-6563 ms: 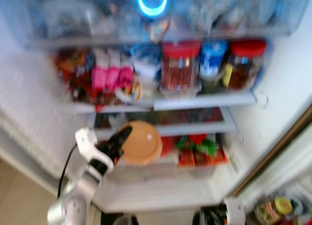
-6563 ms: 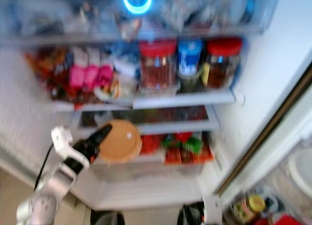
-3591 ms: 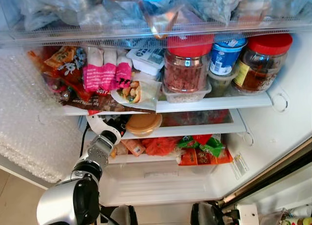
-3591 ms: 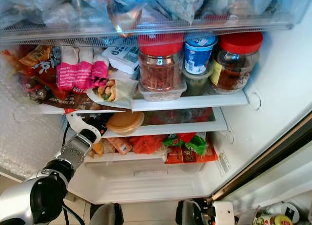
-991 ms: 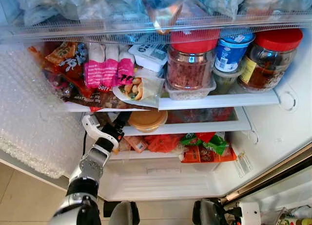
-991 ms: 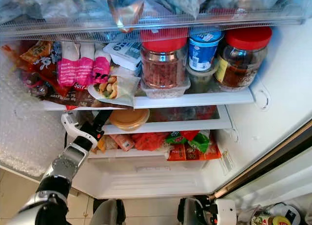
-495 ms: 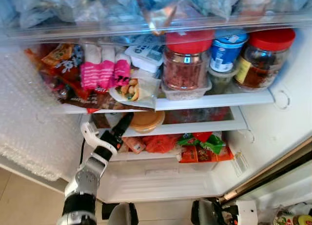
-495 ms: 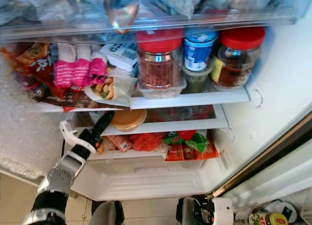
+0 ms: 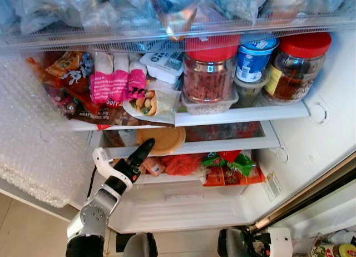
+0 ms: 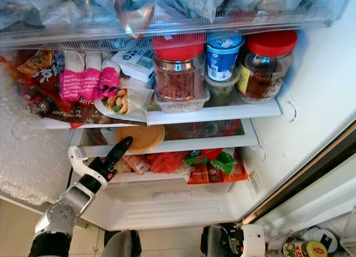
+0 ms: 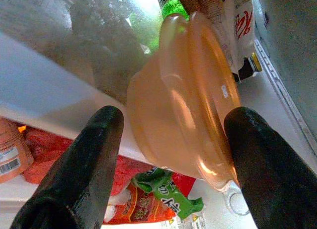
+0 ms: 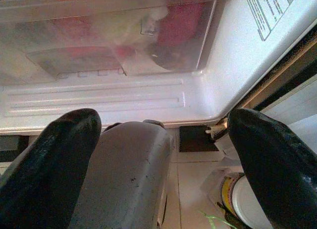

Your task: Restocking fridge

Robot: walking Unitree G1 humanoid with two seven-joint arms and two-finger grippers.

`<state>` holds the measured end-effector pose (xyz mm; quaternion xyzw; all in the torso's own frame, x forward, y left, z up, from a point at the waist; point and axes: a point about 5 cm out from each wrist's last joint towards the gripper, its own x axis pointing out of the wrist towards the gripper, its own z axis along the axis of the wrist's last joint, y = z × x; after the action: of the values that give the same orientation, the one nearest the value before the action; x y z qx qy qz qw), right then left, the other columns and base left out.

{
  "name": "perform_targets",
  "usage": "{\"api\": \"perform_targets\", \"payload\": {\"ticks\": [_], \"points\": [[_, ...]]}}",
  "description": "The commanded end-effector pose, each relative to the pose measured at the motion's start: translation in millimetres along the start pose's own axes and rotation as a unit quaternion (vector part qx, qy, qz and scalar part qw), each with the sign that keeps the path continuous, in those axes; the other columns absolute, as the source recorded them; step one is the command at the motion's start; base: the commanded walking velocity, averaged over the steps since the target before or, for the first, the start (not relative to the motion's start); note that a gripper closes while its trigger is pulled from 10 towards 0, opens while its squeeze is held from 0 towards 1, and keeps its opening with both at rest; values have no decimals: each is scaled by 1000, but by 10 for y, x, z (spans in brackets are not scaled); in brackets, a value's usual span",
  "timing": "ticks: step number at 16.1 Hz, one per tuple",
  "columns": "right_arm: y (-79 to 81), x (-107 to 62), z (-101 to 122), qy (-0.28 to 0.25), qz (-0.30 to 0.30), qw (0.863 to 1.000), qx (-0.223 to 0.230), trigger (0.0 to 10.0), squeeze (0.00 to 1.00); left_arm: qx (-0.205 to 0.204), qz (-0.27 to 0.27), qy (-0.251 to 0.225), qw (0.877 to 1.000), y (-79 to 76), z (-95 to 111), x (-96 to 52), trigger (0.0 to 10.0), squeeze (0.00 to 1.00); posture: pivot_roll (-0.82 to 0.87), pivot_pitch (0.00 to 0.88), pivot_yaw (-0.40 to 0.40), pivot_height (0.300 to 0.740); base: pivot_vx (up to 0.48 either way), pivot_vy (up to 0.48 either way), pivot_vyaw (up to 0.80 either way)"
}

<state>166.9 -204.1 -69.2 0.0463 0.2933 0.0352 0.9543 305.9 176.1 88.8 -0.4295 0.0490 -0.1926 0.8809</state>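
Note:
An orange-tan lidded container (image 9: pixel 162 139) sits at the left of the fridge's middle glass shelf (image 9: pixel 233 146). My left gripper (image 9: pixel 142 150) is open around it, its tip near the container's front left edge. In the left wrist view the container (image 11: pixel 183 105) lies between and beyond the two black fingers (image 11: pixel 86 169), one of them at its lid. The right gripper (image 12: pixel 163 121) hangs low by the fridge base, open with nothing between its fingers.
The shelf above holds a red-lidded jar (image 9: pixel 210 73), a blue tub (image 9: pixel 253 58), a brown jar (image 9: pixel 297 68), pink packets (image 9: pixel 115 84) and a wrapped sandwich (image 9: pixel 150 104). Red and green packets (image 9: pixel 231 169) lie under the glass shelf. A drawer (image 9: pixel 183 204) is below, bubble wrap (image 9: pixel 33 146) at left.
My left gripper has moved down around the container, which stays on the glass shelf. The camera has shifted slightly.

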Motion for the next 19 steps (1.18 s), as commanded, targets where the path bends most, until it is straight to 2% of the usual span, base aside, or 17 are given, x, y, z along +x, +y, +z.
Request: {"api": "perform_targets", "payload": {"ticks": [1, 6, 7, 8, 12, 16, 19], "points": [[120, -107, -290, 67, 17, 998, 13, 10000, 0, 5, 1, 1, 1000, -16, 50, -26, 10000, 0, -104, 135, 59, 618, 0, 0, 0], [120, -106, -306, 76, 12, 997, 13, 10000, 0, 0, -8, 5, 1000, -93, 102, 84, 10000, 0, -106, 134, 59, 618, 0, 0, 0], [125, -101, -305, 78, 11, 997, 13, 10000, 0, 5, 1, -2, 1000, -94, 132, 113, 6235, 0, -107, 136, 59, 618, 0, 0, 0], [126, -99, -307, 79, 11, 997, 13, 10000, 0, 1, 4, -9, 1000, -106, 162, 144, 0, 0, -108, 136, 59, 618, 0, 0, 0], [128, -104, -315, 80, 9, 997, 13, 10000, 0, 20, 16, 9, 1000, -126, 132, 237, 0, 0, -110, 139, 61, 618, 0, 0, 0], [130, -105, -317, 81, 10, 997, 11, 10000, 0, 20, 27, 11, 999, -108, 117, 307, 0, 0, -112, 139, 61, 618, 0, 0, 0], [123, -107, -315, 81, 12, 997, 8, 10000, 0, 4, 18, 1, 1000, -134, 101, 444, 0, 0, -112, 137, 55, 618, 0, 0, 0]]}}
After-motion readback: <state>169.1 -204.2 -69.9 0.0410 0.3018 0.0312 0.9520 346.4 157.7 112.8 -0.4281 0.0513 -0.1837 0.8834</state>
